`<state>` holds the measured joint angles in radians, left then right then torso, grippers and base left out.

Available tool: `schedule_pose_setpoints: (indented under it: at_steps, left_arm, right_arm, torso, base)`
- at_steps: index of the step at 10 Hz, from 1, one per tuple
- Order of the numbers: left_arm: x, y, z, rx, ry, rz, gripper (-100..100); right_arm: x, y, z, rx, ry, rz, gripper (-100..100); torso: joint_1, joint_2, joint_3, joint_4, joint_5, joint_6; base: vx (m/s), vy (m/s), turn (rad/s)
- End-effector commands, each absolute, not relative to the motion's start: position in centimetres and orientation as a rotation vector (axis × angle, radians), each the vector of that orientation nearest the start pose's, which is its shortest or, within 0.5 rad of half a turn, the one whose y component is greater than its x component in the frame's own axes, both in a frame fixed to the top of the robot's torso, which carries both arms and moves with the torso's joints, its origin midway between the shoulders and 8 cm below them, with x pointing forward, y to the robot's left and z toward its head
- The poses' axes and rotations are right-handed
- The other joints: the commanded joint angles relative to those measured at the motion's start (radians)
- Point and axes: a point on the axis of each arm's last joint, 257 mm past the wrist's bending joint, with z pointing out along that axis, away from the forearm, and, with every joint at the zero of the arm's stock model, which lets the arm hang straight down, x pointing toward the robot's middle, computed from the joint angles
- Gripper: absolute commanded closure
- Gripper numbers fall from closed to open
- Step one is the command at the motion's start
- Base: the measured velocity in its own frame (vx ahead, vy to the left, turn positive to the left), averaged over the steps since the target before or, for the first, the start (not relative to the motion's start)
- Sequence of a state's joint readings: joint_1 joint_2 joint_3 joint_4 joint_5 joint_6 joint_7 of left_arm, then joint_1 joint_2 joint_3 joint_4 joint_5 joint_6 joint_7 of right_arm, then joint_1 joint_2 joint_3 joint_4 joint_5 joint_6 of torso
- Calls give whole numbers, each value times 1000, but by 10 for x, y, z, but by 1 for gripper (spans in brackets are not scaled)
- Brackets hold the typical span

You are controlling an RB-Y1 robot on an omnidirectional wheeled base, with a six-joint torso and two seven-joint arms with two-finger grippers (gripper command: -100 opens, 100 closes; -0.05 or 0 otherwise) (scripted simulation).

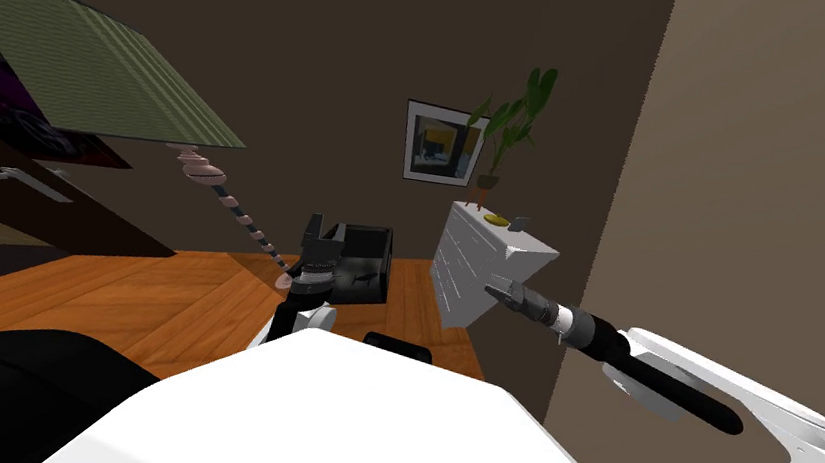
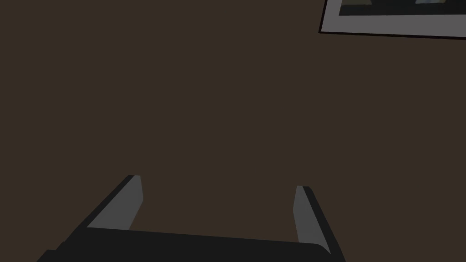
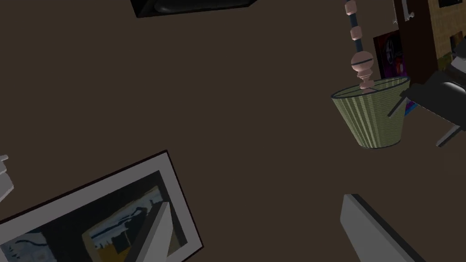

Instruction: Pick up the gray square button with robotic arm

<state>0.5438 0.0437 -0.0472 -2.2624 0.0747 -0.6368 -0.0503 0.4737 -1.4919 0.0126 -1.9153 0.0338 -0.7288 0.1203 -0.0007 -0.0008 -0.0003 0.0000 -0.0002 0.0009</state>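
Nothing held yet — left gripper (image 2: 218, 204) and right gripper (image 1: 493, 292) spread empty. The likely grey button (image 1: 520, 222) sits on the white dresser (image 1: 472, 262) — reach, grasp remain.

Tiny grey object (image 1: 520, 223) on dresser (image 1: 470, 272) too small to identify, lampshade (image 1: 80, 66) cropped

My right gripper (image 3: 258, 202) faces a dark brown wall (image 3: 227, 91), fingers (image 3: 157, 232) spread.
Beyond the fingers I see a framed picture (image 3: 91, 218) on the wall and a lamp (image 3: 371, 116) with a ribbed green shade; a dark part (image 3: 432, 98) beside the shade may be my other arm's gripper.
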Motion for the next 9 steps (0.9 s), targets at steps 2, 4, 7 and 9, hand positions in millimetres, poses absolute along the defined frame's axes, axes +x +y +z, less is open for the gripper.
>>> schedule_pose_setpoints:
  at_steps: [2, 4, 7, 9]
  left_arm:
    - [322, 272, 27, -603, 556, -1350, 0]
    - [322, 272, 27, -603, 556, -1350, 0]
    - [322, 272, 27, -603, 556, -1350, 0]
    - [322, 272, 27, -603, 556, -1350, 0]
  right_arm:
    - [355, -282, -111, -699, 1804, 816, -100]
    - [354, -290, -119, -781, 1840, 770, -100]
    - [352, -301, -124, -894, 1887, 707, -100]
    - [352, -303, -123, -955, 1916, 677, -100]
  torso:
    - [1, -1, 0, 0, 0, -1]
    - [0, 0, 0, 0, 0, 0]
    - [0, 0, 0, 0, 0, 0]
    - [0, -2, -1, 0, 0, 0]
  base:
    - [29, 21, 102]
    - [27, 10, 50]
    - [32, 8, 56]
    - [32, 5, 33]
